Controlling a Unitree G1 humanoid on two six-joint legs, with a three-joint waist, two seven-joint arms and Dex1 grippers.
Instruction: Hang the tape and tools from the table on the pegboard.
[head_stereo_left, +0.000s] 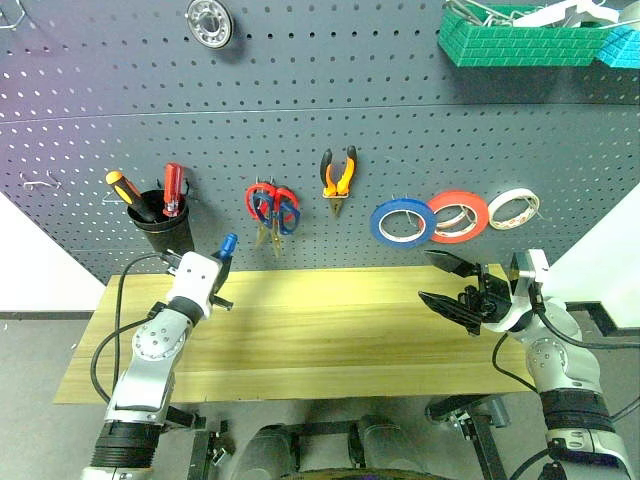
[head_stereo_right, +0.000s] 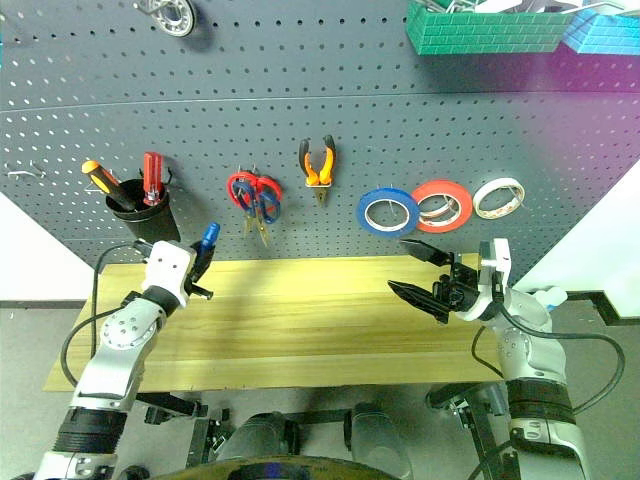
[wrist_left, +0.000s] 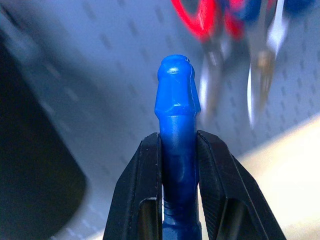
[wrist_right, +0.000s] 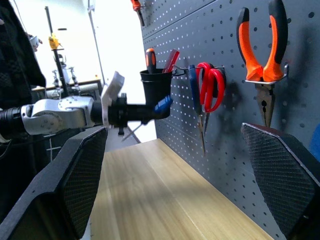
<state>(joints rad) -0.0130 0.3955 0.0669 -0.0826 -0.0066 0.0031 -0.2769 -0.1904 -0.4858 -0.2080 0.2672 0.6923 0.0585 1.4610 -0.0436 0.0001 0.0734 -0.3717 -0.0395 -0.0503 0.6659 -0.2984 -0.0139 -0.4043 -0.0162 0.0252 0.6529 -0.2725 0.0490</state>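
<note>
Now my left hand (head_stereo_left: 224, 262) is clamped on the blue-handled screwdriver (head_stereo_left: 229, 243), just right of the black cup (head_stereo_left: 165, 232) on the pegboard (head_stereo_left: 300, 110), so I judge I must lift it over the cup's rim, right hand (head_stereo_left: 452, 282) spread empty.

My left hand (wrist_left: 177, 165) hid part of the blue-handled screwdriver; I saw its shaft and much of its handle. Behind it the scissors (wrist_left: 235, 45) on the pegboard (wrist_left: 100, 60) were blurred and cut off at the edge. The black cup (head_stereo_left: 163, 232) concealed its screwdrivers' blades.
</note>
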